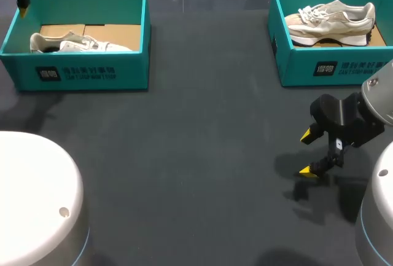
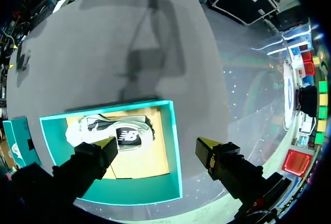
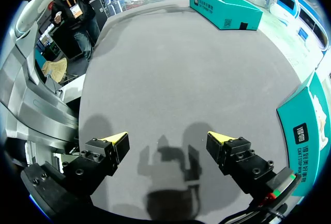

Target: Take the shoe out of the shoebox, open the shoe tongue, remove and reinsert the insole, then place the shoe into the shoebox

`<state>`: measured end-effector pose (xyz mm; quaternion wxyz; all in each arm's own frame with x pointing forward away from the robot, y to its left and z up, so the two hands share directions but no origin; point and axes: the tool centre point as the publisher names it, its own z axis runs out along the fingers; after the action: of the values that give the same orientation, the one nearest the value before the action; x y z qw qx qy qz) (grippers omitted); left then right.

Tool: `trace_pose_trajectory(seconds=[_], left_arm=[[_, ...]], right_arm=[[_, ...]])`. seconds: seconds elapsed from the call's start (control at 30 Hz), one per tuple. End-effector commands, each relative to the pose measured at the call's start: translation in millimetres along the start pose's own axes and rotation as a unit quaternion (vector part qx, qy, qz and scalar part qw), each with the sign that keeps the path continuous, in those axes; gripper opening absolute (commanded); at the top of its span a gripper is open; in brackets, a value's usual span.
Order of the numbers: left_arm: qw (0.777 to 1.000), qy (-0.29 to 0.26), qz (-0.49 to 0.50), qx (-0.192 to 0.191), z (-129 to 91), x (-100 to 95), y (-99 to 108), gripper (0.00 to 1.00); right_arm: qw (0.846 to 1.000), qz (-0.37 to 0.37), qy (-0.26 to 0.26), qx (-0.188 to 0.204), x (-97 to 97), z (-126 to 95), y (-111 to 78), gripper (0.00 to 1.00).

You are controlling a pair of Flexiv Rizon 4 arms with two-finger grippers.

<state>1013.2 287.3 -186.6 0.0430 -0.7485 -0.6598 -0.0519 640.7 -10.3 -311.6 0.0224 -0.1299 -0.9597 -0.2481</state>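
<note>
Left gripper (image 2: 158, 144) and right gripper (image 1: 305, 153) hang empty, fingers apart.
Sneaker (image 1: 80, 43) lies in the 10 o'clock shoebox (image 1: 132, 63), long axis 9-to-3, toe toward 3.

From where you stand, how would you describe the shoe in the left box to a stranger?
On the dark table two teal shoeboxes stand at the far side; take the left shoebox, below the left claw. Its pale shoe lies low behind the front wall, half hidden, whereas the right shoe shows its whole side.

A dark grey matte table (image 1: 196, 155) spreads wide, its surface evenly lit from above and marked by soft shadows.
</note>
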Motion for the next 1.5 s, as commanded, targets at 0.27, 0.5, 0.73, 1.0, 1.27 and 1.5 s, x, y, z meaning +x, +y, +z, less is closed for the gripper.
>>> trace_pose_trajectory(seconds=[0.27,0.5,0.73,1.0,1.27,1.5], left_arm=[[1.0,-0.007,0.004,0.0,-14.1,2.4,-4.8,1.0],[1.0,-0.007,0.004,0.0,-14.1,2.4,-4.8,1.0],[1.0,-0.007,0.004,0.0,-14.1,2.4,-4.8,1.0],[1.0,-0.007,0.004,0.0,-14.1,2.4,-4.8,1.0],[1.0,-0.007,0.004,0.0,-14.1,2.4,-4.8,1.0],[1.0,-0.007,0.004,0.0,-14.1,2.4,-4.8,1.0]], right_arm=[[1.0,0.023,0.003,0.017,-7.9,-6.2,2.3,1.0],[0.994,0.091,-0.036,0.039,-45.7,-44.7,12.7,1.0],[0.985,0.136,-0.069,0.074,-76.6,-84.4,26.3,1.0],[0.965,0.21,-0.067,0.141,-121.9,-118.0,27.1,1.0],[0.953,0.251,-0.076,0.151,-171.2,-147.8,24.6,1.0],[0.941,0.284,-0.082,0.162,-219.2,-171.8,24.6,1.0]])
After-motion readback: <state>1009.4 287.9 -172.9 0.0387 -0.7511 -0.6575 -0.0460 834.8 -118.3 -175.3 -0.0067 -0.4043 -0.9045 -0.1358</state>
